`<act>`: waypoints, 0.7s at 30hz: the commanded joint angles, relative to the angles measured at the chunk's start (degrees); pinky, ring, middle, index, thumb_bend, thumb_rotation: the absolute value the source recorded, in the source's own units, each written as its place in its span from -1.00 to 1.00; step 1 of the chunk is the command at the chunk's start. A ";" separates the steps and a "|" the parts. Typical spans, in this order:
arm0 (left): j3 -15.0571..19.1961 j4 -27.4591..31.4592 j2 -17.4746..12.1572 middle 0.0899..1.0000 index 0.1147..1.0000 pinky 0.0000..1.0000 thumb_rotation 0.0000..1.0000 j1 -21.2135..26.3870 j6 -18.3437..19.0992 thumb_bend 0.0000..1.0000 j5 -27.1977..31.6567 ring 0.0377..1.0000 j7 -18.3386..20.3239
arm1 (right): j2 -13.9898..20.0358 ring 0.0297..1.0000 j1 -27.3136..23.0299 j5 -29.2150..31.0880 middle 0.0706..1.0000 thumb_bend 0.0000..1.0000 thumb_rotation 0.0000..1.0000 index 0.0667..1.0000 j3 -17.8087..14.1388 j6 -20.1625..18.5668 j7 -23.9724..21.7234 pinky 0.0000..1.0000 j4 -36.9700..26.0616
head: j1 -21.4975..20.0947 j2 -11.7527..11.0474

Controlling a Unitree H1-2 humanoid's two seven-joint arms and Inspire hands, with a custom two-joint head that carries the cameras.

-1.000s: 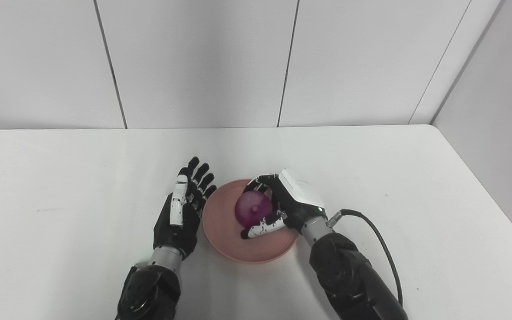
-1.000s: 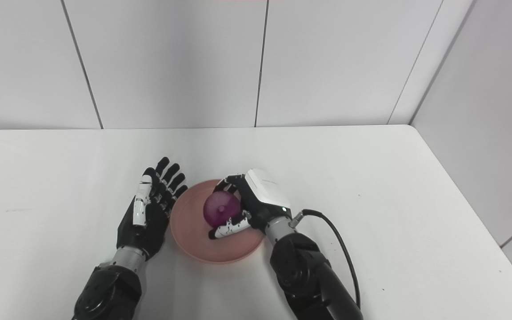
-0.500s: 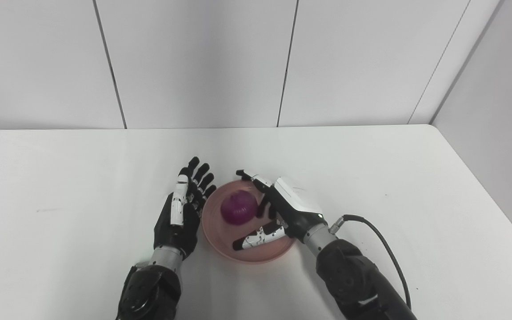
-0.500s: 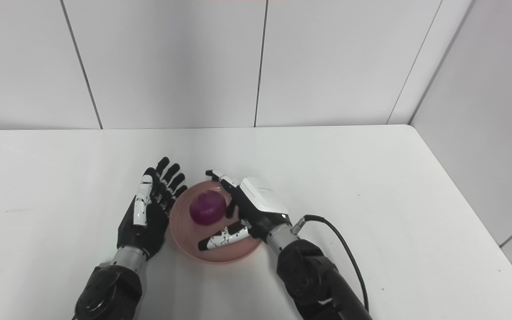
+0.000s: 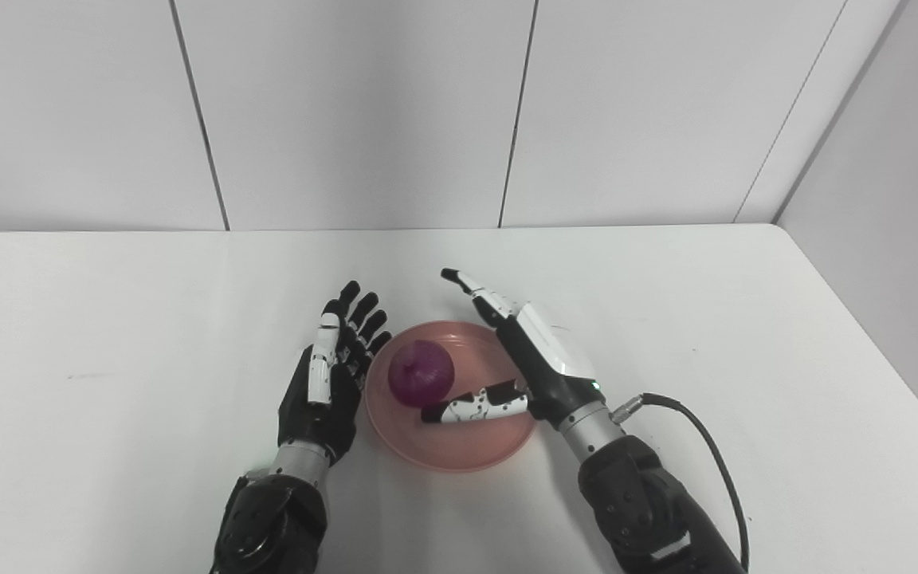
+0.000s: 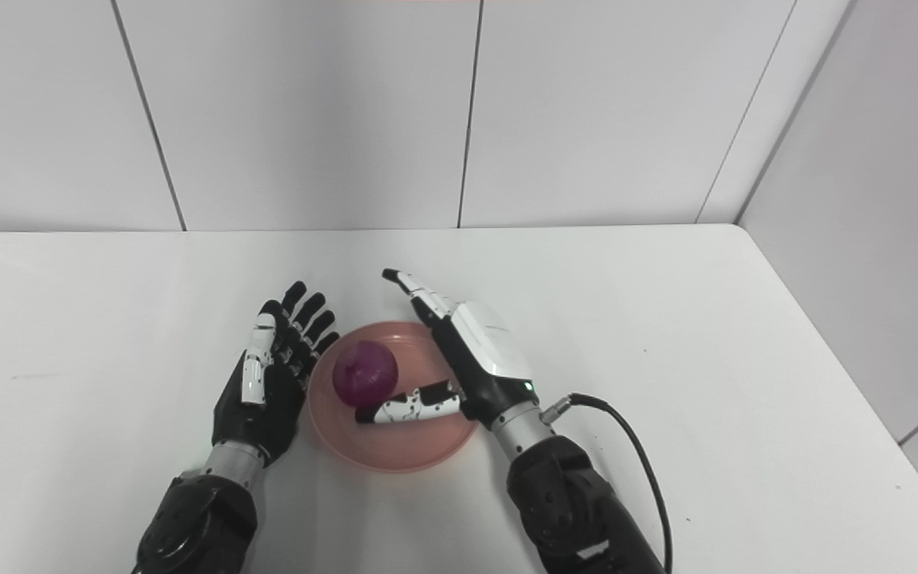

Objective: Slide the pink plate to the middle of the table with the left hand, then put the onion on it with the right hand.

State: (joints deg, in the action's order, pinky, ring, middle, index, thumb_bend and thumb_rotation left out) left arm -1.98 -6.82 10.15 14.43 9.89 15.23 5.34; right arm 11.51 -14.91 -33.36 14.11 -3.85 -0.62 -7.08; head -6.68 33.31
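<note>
The pink plate (image 5: 459, 442) lies on the white table near its middle, toward the front. A purple onion (image 5: 421, 384) rests on the plate's left half, free of both hands. My right hand (image 5: 527, 359) is open over the plate's right side, fingers stretched up and away, thumb lying low over the plate just right of the onion. My left hand (image 5: 330, 379) stands open on edge beside the plate's left rim, palm toward it, holding nothing.
The white table (image 5: 108, 319) ends at a panelled wall behind and at a side wall on the right. A black cable (image 5: 706, 454) runs from my right wrist across the table surface.
My right hand has opened and let go of the onion, which now sits further left on the plate. The fingers have lifted and spread away. The left hand has not moved.
</note>
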 commanded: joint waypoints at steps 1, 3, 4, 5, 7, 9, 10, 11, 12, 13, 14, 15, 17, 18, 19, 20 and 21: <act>0.18 -0.78 0.68 0.93 0.91 0.89 1.00 -0.86 2.13 -0.09 0.03 0.92 -0.71 | -1.38 0.79 -0.38 2.90 0.84 0.97 0.00 0.87 -2.17 2.70 2.08 0.63 -2.42 | 0.02 0.17; 0.18 -0.71 0.65 0.93 0.92 0.90 1.00 -0.87 2.17 -0.09 0.11 0.92 -0.62 | -2.16 0.79 0.19 4.29 0.84 0.96 0.04 0.86 -3.52 1.94 2.25 0.64 -3.16 | -0.08 0.16; 0.13 -0.69 0.60 0.93 0.92 0.90 1.00 -0.87 2.15 -0.09 0.10 0.92 -0.55 | -2.43 0.79 0.43 4.61 0.83 0.95 0.10 0.86 -4.03 1.46 2.25 0.65 -3.56 | -0.09 0.16; 0.10 -0.65 0.55 0.93 0.92 0.90 1.00 -0.91 2.10 -0.09 0.11 0.92 -0.48 | -2.87 0.79 0.80 5.23 0.83 0.94 0.11 0.86 -4.84 0.40 2.13 0.65 -4.30 | -0.13 0.14; 0.15 -0.56 0.54 0.93 0.92 0.90 1.00 -0.98 2.19 -0.09 0.22 0.92 -0.51 | -3.58 0.79 1.61 6.49 0.82 0.93 0.20 0.87 -6.32 -1.55 1.72 0.63 -5.92 | -0.18 0.16; 0.20 -0.49 0.53 0.93 0.92 0.91 1.00 -1.00 2.27 -0.09 0.31 0.92 -0.52 | -4.30 0.80 2.39 7.90 0.83 0.91 0.24 0.87 -7.80 -3.49 0.99 0.61 -7.79 | -0.29 0.13; 0.21 -0.47 0.51 0.93 0.92 0.91 1.00 -1.00 2.30 -0.10 0.33 0.92 -0.51 | -4.79 0.79 2.76 8.86 0.82 0.86 0.26 0.87 -8.63 -4.26 0.81 0.63 -8.75 | -0.36 0.15; 0.21 -0.45 0.49 0.93 0.92 0.90 1.00 -0.99 2.36 -0.10 0.33 0.92 -0.52 | -5.21 0.78 3.10 9.70 0.82 0.82 0.26 0.86 -9.36 -4.83 0.83 0.66 -9.60 | -0.40 0.15; 0.22 -0.42 0.45 0.93 0.91 0.90 1.00 -0.99 2.45 -0.10 0.36 0.92 -0.49 | -5.54 0.77 3.41 9.90 0.81 0.78 0.28 0.85 -9.91 -5.58 0.96 0.69 -10.44 | -0.49 0.17; 0.23 -0.39 0.42 0.93 0.91 0.90 1.00 -0.99 2.51 -0.10 0.39 0.92 -0.47 | -5.76 0.75 3.59 9.89 0.79 0.73 0.32 0.84 -10.25 -6.07 1.01 0.73 -10.95 | -0.51 0.18; 0.22 -0.29 0.38 0.93 0.91 0.90 1.00 -1.03 2.61 -0.10 0.45 0.92 -0.40 | -6.13 0.75 3.96 8.78 0.79 0.73 0.32 0.84 -10.71 -8.01 1.19 0.74 -12.04 | -0.67 0.21; 0.22 -0.22 0.36 0.93 0.92 0.91 1.00 -1.05 2.68 -0.10 0.48 0.92 -0.34 | -6.37 0.72 4.20 7.94 0.76 0.68 0.47 0.82 -10.99 -9.46 1.29 0.89 -12.80 | -0.67 0.21; 0.25 -0.15 0.32 0.94 0.92 0.92 1.00 -1.08 2.75 -0.10 0.62 0.93 -0.26 | -6.99 0.72 4.84 7.32 0.74 0.61 0.57 0.79 -11.80 -11.88 1.62 0.97 -13.96 | -0.87 0.19; 0.25 -0.19 0.27 0.94 0.93 0.92 1.00 -1.06 2.69 -0.10 0.65 0.93 -0.25 | -7.51 0.72 5.19 8.13 0.73 0.58 0.60 0.79 -12.42 -12.86 1.59 0.99 -14.24 | -0.94 0.20; 0.25 -0.22 0.23 0.94 0.93 0.92 1.00 -1.05 2.64 -0.10 0.67 0.93 -0.27 | -8.12 0.78 5.56 9.09 0.77 0.54 0.61 0.80 -13.09 -13.83 1.54 0.95 -14.44 | -0.94 0.20; 0.24 -0.23 0.19 0.94 0.92 0.92 1.00 -1.05 2.60 -0.10 0.69 0.93 -0.29 | -8.73 0.81 5.92 9.79 0.79 0.51 0.60 0.81 -13.65 -14.39 1.79 0.89 -14.34 | -0.89 0.19; 0.21 -0.23 0.15 0.94 0.92 0.92 1.00 -1.05 2.56 -0.10 0.69 0.93 -0.31 | -9.22 0.92 6.22 10.17 0.80 0.49 0.64 0.80 -14.09 -14.64 2.15 0.95 -14.11 | -0.89 0.19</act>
State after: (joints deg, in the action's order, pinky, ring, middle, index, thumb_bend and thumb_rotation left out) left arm -1.76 -6.76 10.14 14.43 10.11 16.15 5.40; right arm 3.14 -8.47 -24.03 0.59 -17.72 0.46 -19.45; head -7.65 33.49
